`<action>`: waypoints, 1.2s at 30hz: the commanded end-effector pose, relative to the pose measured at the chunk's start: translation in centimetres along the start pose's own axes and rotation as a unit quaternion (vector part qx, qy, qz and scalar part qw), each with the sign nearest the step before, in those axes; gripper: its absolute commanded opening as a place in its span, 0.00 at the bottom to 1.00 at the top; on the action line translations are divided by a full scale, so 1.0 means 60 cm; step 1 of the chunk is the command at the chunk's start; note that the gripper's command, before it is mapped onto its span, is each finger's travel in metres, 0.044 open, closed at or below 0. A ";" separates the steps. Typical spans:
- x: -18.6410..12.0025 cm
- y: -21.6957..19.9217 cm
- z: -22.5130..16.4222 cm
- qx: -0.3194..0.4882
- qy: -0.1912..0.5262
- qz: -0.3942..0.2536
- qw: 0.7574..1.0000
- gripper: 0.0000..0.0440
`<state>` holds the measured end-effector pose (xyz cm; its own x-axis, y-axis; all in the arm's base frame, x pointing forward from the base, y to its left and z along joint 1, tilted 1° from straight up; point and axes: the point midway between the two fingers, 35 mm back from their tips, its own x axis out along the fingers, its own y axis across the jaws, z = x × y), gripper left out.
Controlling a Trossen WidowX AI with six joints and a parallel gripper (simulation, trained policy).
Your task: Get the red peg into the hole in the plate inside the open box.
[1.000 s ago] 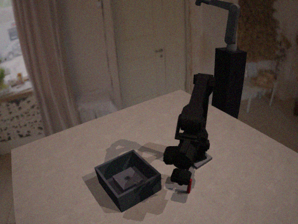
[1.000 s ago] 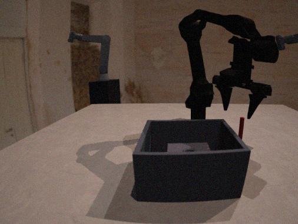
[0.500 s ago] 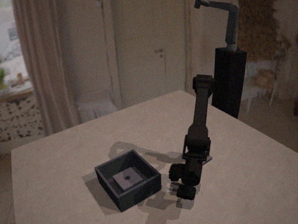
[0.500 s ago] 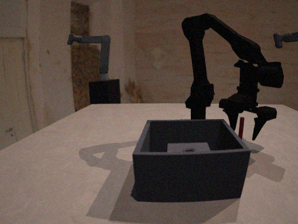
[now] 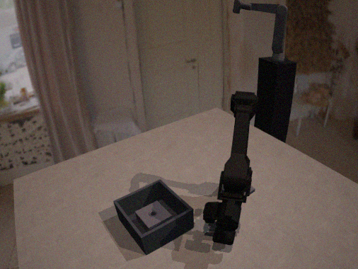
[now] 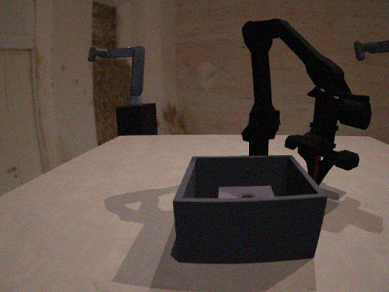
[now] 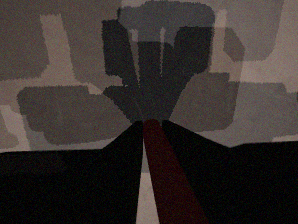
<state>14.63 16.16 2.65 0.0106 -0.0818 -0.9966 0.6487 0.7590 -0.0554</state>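
Gripper [image 5: 209, 232] [image 6: 317, 182] [image 7: 152, 126], one: closed on the red peg [image 6: 317, 167] [image 7: 170, 170], which is held between dark fingers. In the exterior view it is seen right of centre, behind the right side of the box, fingers pointed down. In the top view it is placed low in the frame, right of centre; there the peg cannot be made out.

Peg, red, one: roughly upright in the exterior view, outside the box. In the wrist view it is shown from the centre to the lower edge. Contact between its lower end and the table [image 5: 88, 177] [image 6: 58, 230] cannot be told.

Box, dark grey, open-topped, one [image 5: 166, 231] [image 6: 246, 230]: set on the table, lower left of centre in the top view, lower centre in the exterior view.

Plate, pale, one [image 5: 160, 214] [image 6: 231, 192]: contained at the box's bottom; its round hole [image 5: 153, 213] [image 6: 247, 196] is left unfilled.

Arm, black, jointed, one [image 5: 240, 134] [image 6: 261, 77]: bent over at the top in the exterior view. Shadows are cast across the table.
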 end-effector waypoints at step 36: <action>-0.202 0.049 0.198 0.126 -0.119 0.084 0.981 0.00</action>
<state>24.33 12.49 14.93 0.2758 -0.1238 -0.9532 0.7779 0.6113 0.1457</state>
